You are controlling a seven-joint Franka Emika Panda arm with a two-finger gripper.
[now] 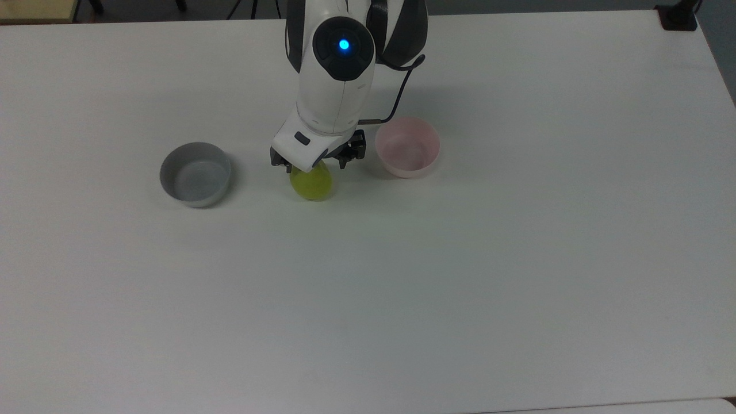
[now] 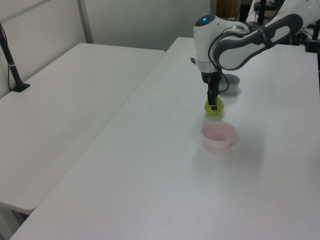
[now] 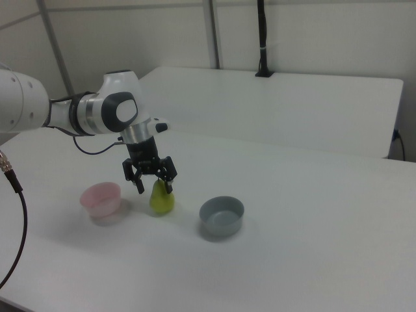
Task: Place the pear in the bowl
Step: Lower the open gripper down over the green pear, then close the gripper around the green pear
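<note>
— Pear (image 3: pixel 161 198) stands on the worktop (image 1: pixel 460 259), between the pink bowl (image 1: pixel 407 147) and the grey bowl (image 1: pixel 195 173). What worries you?

— My end effector (image 3: pixel 155 185) straddles its top, fingers spread wide, one on each side. The glossy skin tapers upward, so I judge a high pinch could squeeze it out, rolling it toward either bowl.

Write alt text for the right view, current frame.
A white robot arm's gripper straddles the top of a yellow-green pear, fingers open on either side, on a white table. A pink bowl sits at the right view's left of the pear, a grey bowl at its right.
</note>
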